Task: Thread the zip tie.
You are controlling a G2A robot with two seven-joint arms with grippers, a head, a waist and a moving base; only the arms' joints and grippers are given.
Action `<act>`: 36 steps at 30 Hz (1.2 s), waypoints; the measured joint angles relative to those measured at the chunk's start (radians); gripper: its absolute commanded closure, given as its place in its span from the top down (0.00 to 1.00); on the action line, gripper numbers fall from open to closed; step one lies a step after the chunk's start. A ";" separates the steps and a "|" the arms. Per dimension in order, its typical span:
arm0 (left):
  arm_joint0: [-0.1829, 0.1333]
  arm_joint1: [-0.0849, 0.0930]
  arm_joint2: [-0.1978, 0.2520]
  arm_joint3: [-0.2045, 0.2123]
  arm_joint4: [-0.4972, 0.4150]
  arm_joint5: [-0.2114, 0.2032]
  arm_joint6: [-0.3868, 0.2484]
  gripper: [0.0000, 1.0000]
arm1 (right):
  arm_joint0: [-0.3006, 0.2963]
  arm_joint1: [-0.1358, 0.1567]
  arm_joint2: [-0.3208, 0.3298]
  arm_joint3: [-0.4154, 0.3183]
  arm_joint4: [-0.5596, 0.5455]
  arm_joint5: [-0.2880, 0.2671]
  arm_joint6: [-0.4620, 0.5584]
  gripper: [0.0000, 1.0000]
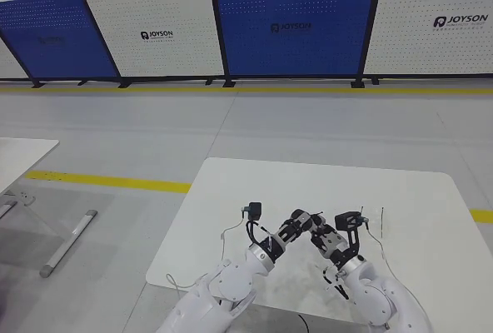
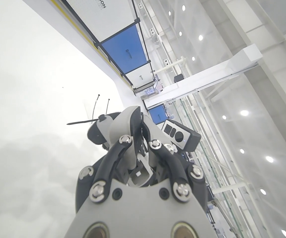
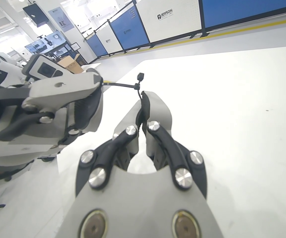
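My right claw point(image 3: 142, 98) is pinched fully shut on the zip tie point(image 3: 119, 84) to steady it. My left claw point(image 3: 100, 85), just beside the right claw, is clamped on the strap's other end, probably to feed it through. Spare ties point(image 1: 382, 223) lie just beyond the right claw

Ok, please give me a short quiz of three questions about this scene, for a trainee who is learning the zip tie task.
1. True or false: the right pincer is shut on the black zip tie.
2. How many spare zip ties lie on the white table? A) none B) two C) five
3. Which pincer holds the strap's other end?
Key: 1 true; 2 B; 3 the left pincer.
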 measured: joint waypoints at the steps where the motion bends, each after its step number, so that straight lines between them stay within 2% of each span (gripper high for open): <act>1: 0.003 0.000 -0.001 -0.005 0.002 -0.004 -0.001 0.00 | 0.001 0.000 -0.001 0.002 -0.001 0.001 0.002 0.00; 16: 0.027 0.005 -0.012 -0.041 0.017 -0.022 -0.009 0.00 | 0.011 -0.002 -0.014 0.015 -0.009 0.001 0.014 0.00; 22: 0.021 0.005 -0.015 -0.035 0.013 -0.014 -0.011 0.00 | 0.009 -0.002 -0.014 0.011 -0.018 0.000 0.015 0.00; 36: 0.032 0.008 -0.028 -0.054 0.004 -0.052 -0.022 0.00 | 0.014 -0.002 -0.022 0.013 -0.054 0.014 0.023 0.00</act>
